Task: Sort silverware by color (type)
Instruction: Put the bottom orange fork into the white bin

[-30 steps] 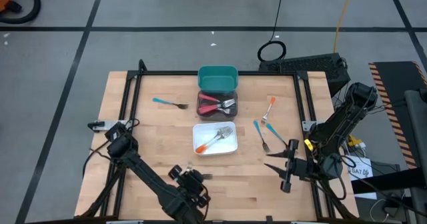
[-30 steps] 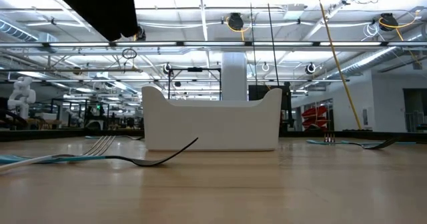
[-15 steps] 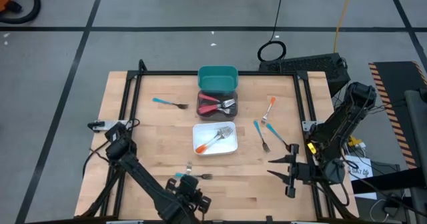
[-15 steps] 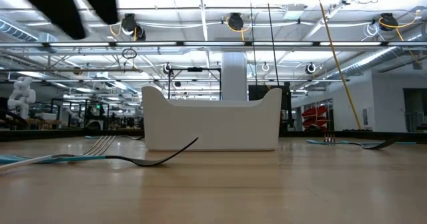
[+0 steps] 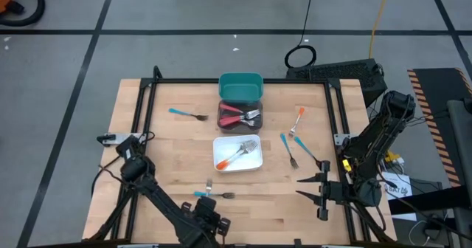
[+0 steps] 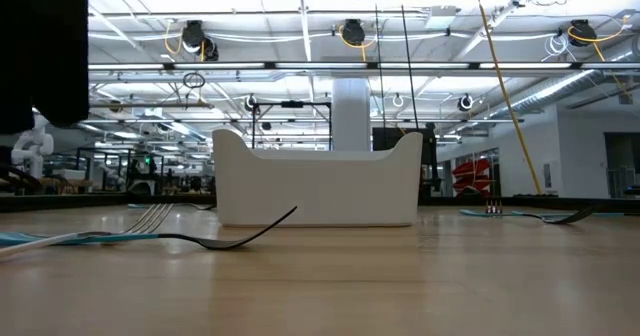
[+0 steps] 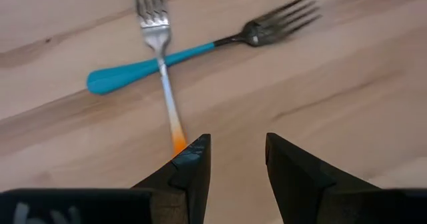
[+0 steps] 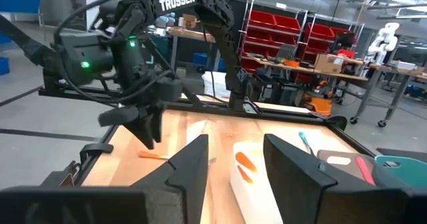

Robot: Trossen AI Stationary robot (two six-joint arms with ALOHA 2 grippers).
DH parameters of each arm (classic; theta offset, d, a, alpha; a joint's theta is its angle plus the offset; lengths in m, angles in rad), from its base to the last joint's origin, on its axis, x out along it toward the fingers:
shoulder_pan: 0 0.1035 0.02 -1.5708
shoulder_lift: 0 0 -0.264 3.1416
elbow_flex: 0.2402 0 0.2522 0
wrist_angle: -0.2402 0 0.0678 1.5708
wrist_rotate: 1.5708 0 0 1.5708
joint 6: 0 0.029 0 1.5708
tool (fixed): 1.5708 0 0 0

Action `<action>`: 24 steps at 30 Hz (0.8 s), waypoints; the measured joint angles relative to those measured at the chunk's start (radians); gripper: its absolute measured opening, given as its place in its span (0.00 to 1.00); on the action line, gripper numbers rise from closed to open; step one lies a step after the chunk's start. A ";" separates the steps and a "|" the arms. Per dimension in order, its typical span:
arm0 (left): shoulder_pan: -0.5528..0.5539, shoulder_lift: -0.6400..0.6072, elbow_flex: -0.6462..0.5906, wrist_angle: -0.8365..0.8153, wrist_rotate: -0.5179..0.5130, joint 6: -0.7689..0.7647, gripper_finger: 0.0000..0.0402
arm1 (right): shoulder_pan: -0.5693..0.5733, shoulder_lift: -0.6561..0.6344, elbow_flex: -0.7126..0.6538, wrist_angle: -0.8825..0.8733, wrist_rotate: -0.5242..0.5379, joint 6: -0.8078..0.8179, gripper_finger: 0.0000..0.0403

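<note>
Left gripper (image 7: 233, 159): jaws apart, empty, poised over crossed forks near the white bin (image 5: 237, 153).
Crossed forks: blue-handled fork (image 7: 193, 51) and orange-handled fork (image 7: 163, 71), on the worktop (image 5: 162, 145) just before the white bin.
Right gripper (image 5: 322, 190): jaws apart, empty, at the worktop's edge, well right of the bin.
Other forks (image 5: 293, 146): scattered between.

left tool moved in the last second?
Yes. In the high view the left tool has backed away from the white bin toward the near table edge, uncovering the crossed blue-handled fork and orange-handled fork.
</note>
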 joint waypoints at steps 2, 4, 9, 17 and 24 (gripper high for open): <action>0.005 0.003 0.000 -0.017 0.010 -0.005 0.35 | 0.000 0.000 0.000 0.000 0.000 -0.004 0.35; 0.012 0.009 0.000 -0.039 0.014 -0.005 0.35 | -0.002 0.000 0.000 0.000 0.000 -0.005 0.35; 0.016 0.036 0.000 -0.071 0.064 0.009 0.35 | -0.002 0.000 0.000 -0.003 0.000 -0.016 0.35; 0.032 0.081 0.000 -0.086 0.119 0.052 0.35 | -0.002 0.000 0.000 0.000 -0.003 -0.013 0.35; 0.054 0.083 0.000 -0.121 0.095 0.053 0.35 | -0.002 0.000 0.000 -0.006 -0.026 -0.008 0.35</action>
